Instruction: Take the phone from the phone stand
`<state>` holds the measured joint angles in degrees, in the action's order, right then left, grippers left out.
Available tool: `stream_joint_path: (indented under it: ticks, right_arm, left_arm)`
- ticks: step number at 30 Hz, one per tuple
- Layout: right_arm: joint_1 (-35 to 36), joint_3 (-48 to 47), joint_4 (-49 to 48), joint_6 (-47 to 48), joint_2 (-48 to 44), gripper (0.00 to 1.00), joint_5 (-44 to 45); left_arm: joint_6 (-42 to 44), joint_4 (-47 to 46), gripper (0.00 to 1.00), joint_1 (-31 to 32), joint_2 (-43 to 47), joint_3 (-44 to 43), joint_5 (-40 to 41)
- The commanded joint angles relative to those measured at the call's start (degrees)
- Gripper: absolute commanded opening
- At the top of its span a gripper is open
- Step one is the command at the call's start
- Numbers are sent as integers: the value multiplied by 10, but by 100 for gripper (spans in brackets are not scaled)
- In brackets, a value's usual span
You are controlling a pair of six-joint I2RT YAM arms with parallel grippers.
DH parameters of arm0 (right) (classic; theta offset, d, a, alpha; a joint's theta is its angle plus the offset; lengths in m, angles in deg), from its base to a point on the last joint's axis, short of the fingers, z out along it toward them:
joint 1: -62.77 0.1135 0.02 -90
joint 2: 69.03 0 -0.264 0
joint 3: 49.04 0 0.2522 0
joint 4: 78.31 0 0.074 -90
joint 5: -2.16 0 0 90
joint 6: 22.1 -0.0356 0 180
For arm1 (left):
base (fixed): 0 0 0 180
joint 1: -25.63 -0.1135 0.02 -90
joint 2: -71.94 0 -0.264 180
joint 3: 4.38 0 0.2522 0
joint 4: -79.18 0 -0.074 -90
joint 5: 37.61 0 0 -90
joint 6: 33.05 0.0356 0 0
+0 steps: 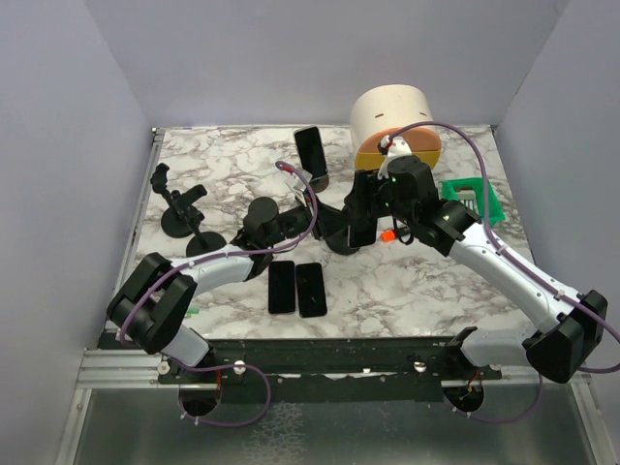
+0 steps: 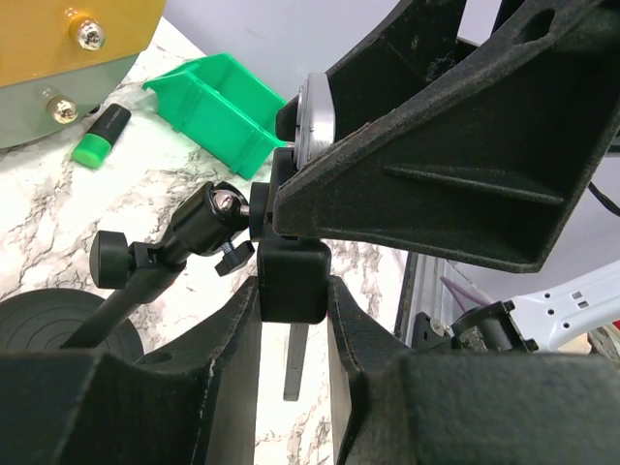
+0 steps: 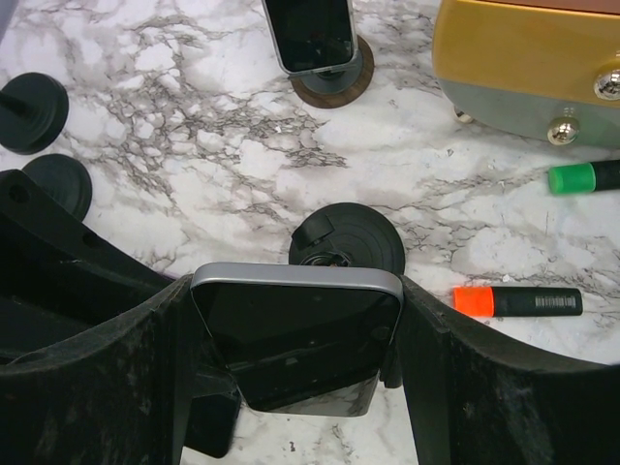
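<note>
Mid-table on the marble top (image 1: pixel 407 291), both arms meet at the phone stand (image 2: pixel 155 266). Left gripper (image 2: pixel 294 300) pinches the stand's black mount block, a finger against each side. Judged a brace, so the base cannot tip. Right gripper (image 1: pixel 368 205) clamps the phone (image 3: pixel 291 339) across its width, above the round base. Cannot tell whether it has parted from the mount.

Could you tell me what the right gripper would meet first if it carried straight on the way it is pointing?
The right gripper holds the phone between its fingers. Just ahead lies the round black base of the phone stand, probably the first thing met, though depth is unclear.
</note>
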<state>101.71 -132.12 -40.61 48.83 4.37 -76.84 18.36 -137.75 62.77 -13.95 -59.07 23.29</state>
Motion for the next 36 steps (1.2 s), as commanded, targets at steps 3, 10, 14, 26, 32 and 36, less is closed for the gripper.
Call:
stream_joint_path:
  ticks: [3,10,14,26,32,36]
  right_arm:
    - [0,-10,12,-7,-2,9,-21]
    - [0,-17,21,-10,-5,71,-32]
    - [0,-20,28,-11,-8,83,-27]
    - [0,1,0,16,-24,100,-3]
    - [0,15,-24,29,-20,97,4]
    - [0,15,-33,39,-15,97,-3]
  left_arm:
    - [-11,-39,9,2,-6,-6,1]
    - [-11,-39,0,2,-3,-1,10]
    - [-11,-40,0,2,-3,1,16]
    - [-17,-40,0,2,-2,3,20]
    - [-19,-40,0,2,1,6,18]
    - [-18,-40,0,2,2,9,17]
